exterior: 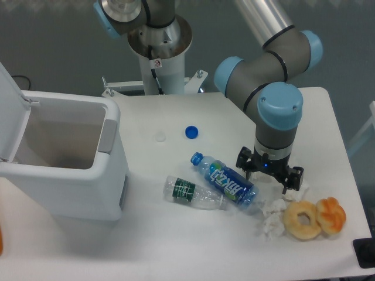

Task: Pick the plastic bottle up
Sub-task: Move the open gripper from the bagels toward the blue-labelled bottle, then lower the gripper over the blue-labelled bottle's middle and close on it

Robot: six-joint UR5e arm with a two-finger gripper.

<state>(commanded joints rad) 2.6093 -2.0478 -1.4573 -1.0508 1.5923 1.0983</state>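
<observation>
1 arm, 1 target, nothing lifted yet. Largest item: white bin [70,175] with its lid open, at the left of the table [176,246]. Next, the UR5e arm reaches in from the top right, its gripper [269,174] hanging low just right of the plastic bottle [225,180]. Fingers stand apart, nothing between them.

The plastic bottle lies on its side near table centre, blue cap toward upper left, base toward lower right, touching or nearly touching the crushed green-label bottle [190,192] at its left. The gripper is beside the bottle's base end, not over its body.

Smaller items: 2 doughnut-like pieces [313,218], crumpled tissue [270,219], loose blue cap [191,132], small white cap [160,137].

Judgement: approach stage only. Left to do: centre over the bottle, descend, close, lift.
</observation>
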